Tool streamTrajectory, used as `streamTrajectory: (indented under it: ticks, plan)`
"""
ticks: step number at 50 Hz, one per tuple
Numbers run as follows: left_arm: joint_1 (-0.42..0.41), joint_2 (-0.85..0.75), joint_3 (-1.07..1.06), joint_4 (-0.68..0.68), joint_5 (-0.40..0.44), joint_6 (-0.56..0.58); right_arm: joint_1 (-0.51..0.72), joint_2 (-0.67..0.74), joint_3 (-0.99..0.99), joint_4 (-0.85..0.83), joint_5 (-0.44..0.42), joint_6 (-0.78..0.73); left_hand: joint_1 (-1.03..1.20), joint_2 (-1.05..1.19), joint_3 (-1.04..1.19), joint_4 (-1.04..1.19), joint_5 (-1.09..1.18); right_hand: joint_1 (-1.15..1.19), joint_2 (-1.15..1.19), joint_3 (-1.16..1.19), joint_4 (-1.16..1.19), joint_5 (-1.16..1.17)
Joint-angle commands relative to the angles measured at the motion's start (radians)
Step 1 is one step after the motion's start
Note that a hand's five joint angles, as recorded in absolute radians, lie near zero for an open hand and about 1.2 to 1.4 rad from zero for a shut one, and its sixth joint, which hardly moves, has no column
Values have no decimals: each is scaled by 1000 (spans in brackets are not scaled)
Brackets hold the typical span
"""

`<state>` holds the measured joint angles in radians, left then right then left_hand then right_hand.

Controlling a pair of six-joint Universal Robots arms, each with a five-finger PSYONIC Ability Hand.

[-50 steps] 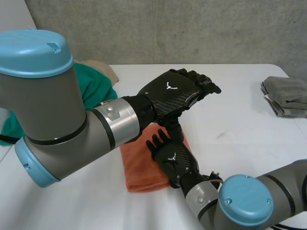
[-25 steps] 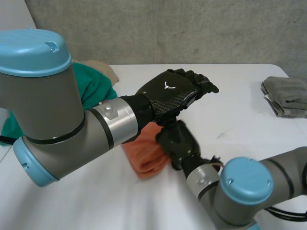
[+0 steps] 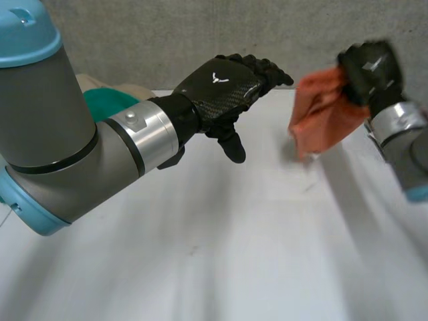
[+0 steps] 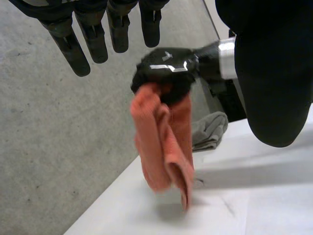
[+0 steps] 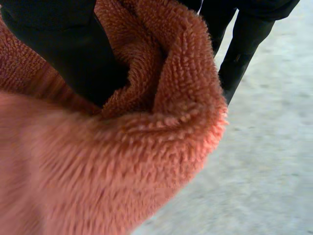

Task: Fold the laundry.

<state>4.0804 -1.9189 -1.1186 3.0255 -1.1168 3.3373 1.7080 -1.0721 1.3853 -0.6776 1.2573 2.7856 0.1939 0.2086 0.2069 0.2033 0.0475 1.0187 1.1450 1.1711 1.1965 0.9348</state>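
Right hand (image 3: 371, 67), upper right of frame: clenched round orange towel (image 3: 321, 117) (bunched, hanging above table (image 3: 234, 254)). Left hand (image 3: 224, 83), upper middle: relaxed, fingers straight, empty.

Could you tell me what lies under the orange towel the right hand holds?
Bare white table lies below the fluffy orange towel, which hangs from the right hand. A folded grey cloth behind it is partly covered.
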Motion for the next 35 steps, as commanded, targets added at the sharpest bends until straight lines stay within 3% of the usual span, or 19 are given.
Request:
streamTrajectory:
  ticks: [1,12,19,28,35]
  plan:
    - [-2,-5,8,1,0,-15,-122,158,-282,-59,2,213,-19,-34,-32,-29,-48,378,251,225,200,287]
    - [-5,-15,5,1,0,-13,-327,471,-508,-122,-47,213,-19,-34,-32,-29,-48,378,251,225,200,287]
    - [-8,-38,-1,1,0,-15,-401,658,-548,-146,-209,203,-19,-34,-32,-29,-48,378,251,225,200,287]
    - [-11,-55,-6,1,0,-15,-481,630,-451,-198,-314,111,-19,-34,-32,-29,-48,378,251,225,200,287]
    - [-17,-55,-9,1,-1,-15,-484,600,-434,-195,-271,100,-19,-34,-32,-29,-48,378,251,225,200,287]
